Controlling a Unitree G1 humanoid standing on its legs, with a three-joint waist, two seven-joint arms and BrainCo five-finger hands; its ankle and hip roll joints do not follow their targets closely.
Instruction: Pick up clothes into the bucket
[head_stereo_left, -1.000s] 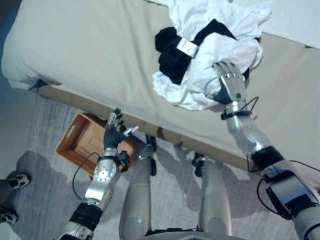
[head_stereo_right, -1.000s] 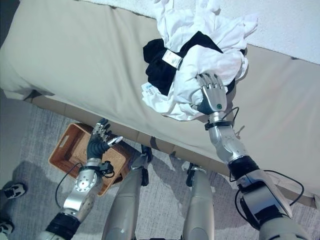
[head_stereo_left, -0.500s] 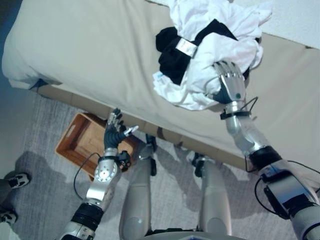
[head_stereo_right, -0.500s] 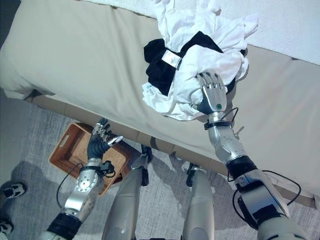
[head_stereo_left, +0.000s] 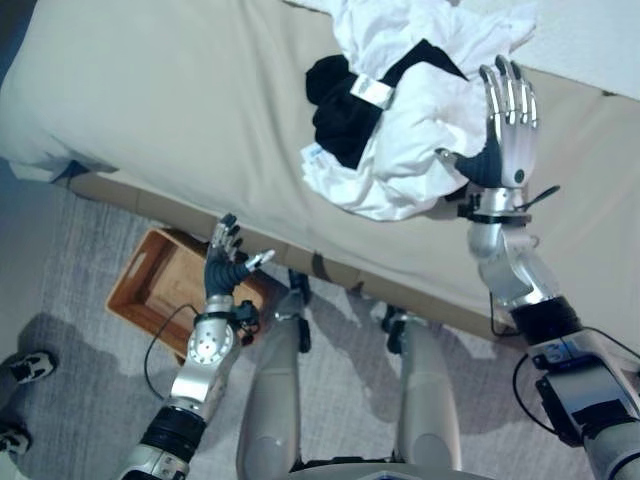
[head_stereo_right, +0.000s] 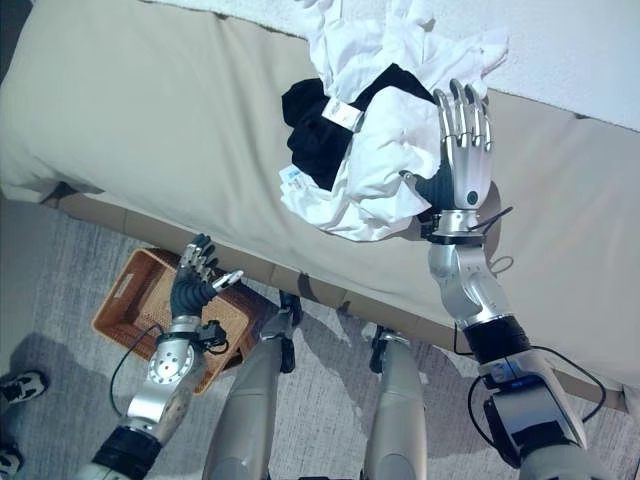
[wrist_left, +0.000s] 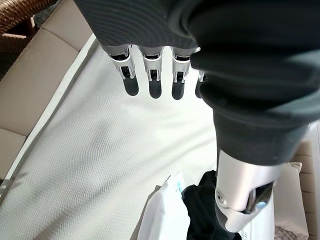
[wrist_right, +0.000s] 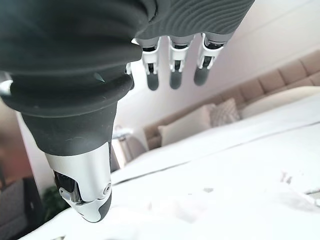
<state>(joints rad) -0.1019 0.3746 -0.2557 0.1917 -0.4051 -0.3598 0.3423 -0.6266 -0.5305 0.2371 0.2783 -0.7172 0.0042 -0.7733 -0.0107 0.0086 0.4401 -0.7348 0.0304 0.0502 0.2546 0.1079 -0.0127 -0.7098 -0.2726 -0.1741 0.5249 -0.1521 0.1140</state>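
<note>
The right hand (head_stereo_left: 505, 125) was found raised over the bed (head_stereo_left: 170, 90), fingers straight and spread, thumb out to the side, holding nothing. Its palm faced the pile of clothes (head_stereo_left: 410, 120), which lay immediately beside it on the robot's left; whether the thumb touched the cloth could not be determined. The pile was a heap of white garments with a black garment (head_stereo_left: 345, 105) bunched on its far side from the hand. It ran roughly from the near bed edge back towards the white bedding (head_stereo_right: 590, 60) at the far side, so its long axis lay about parallel to the extended fingers.

The left hand (head_stereo_left: 228, 262) was low, in front of the bed frame, fingers relaxed and apart, empty, and well above the far right side of the wicker basket (head_stereo_left: 150, 290) on the carpet (head_stereo_left: 90, 230). The right hand was judged much the nearer to the clothes.

The basket stood on the floor well apart from the pile, below the mattress edge and towards the robot's left. The mattress between the pile and that edge was bare, giving open room to draw the garments across. The bed's near edge was judged the one obstacle in the transfer path. A person's shoe (head_stereo_left: 30, 365) was noted on the carpet at the left margin, clear of the basket.
</note>
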